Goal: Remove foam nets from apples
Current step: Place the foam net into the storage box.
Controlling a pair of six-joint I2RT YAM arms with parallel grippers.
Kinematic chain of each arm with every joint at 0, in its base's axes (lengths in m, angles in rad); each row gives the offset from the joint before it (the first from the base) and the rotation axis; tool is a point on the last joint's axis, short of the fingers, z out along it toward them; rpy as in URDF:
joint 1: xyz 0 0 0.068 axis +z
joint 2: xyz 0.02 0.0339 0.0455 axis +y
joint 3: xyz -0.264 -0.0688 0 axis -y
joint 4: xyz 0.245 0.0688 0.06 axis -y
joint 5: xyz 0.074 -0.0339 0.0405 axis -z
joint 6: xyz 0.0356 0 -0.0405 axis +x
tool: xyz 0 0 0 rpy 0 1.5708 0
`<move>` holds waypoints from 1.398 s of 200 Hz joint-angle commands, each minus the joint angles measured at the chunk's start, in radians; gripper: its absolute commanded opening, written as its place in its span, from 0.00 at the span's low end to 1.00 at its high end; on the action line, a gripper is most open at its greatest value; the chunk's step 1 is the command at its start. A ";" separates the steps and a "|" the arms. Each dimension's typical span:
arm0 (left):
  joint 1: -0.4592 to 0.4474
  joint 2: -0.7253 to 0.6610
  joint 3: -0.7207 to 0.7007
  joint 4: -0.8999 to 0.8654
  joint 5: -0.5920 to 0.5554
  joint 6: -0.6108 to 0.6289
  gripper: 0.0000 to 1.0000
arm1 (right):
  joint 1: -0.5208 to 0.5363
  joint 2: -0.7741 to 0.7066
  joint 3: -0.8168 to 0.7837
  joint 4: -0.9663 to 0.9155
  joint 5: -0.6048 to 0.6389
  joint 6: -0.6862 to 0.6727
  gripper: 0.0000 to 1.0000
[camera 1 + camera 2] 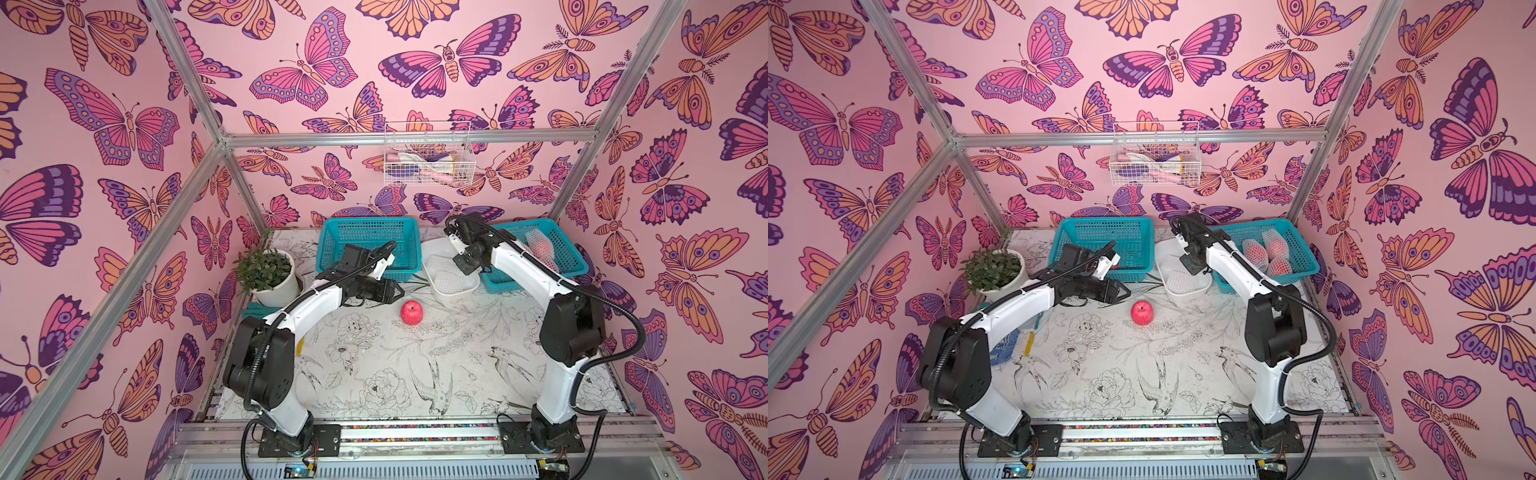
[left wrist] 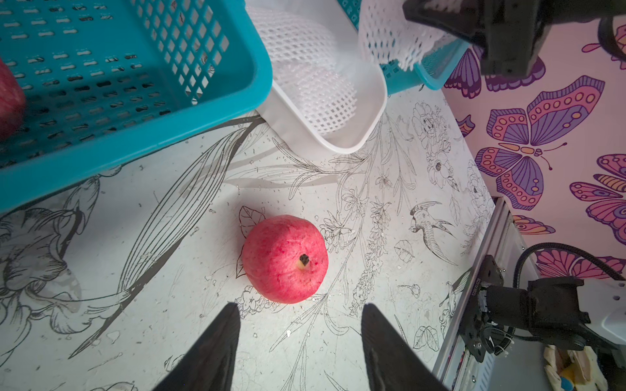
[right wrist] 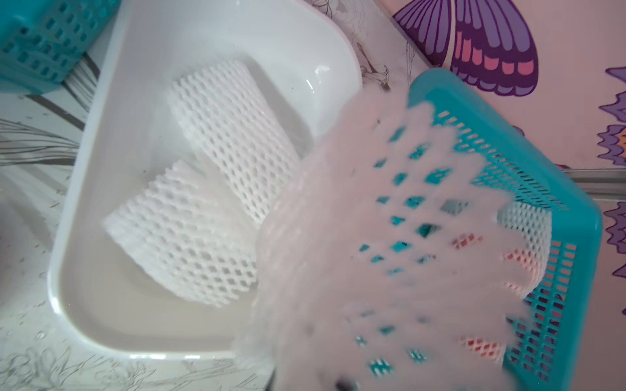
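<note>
- Apples [image 1: 1266, 253] wrapped in nets sat in the teal basket [image 1: 1304, 253].
- White tray [image 3: 84, 237] held two loose foam nets [image 3: 233, 135].
- One bare apple [image 1: 411, 312] stood on the table, just beside my left gripper [image 2: 298, 306], which was partly open and empty.
- My right gripper [image 2: 420, 17] was clamped on a third net [image 2: 389, 37] over the tray's edge.

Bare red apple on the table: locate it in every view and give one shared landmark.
A top view: bare apple mid-table, nearer than the white tray.
A top view: bare apple, same mid-table spot.
Left wrist: picture centre, beyond the open left fingers.
Right wrist: not in it.
Shared landmark: white tray with foam nets, in all four.
</note>
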 commanded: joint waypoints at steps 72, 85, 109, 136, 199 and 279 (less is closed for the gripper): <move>0.004 0.066 0.037 -0.042 -0.021 0.035 0.60 | 0.002 0.283 0.266 0.022 0.088 -0.135 0.01; 0.004 0.070 0.043 -0.046 -0.023 0.039 0.60 | 0.006 0.321 0.295 0.015 0.074 -0.147 0.01; 0.004 0.074 0.053 -0.062 -0.035 0.053 0.60 | 0.020 0.357 0.309 0.031 0.051 -0.165 0.07; 0.004 0.083 0.066 -0.078 -0.040 0.063 0.60 | 0.026 0.368 0.313 0.045 0.006 -0.166 0.19; 0.004 0.077 0.072 -0.095 -0.044 0.078 0.60 | 0.027 0.333 0.318 -0.002 -0.069 -0.179 0.65; 0.004 0.054 0.079 -0.108 -0.044 0.088 0.61 | 0.026 0.211 0.246 0.009 -0.117 -0.198 0.83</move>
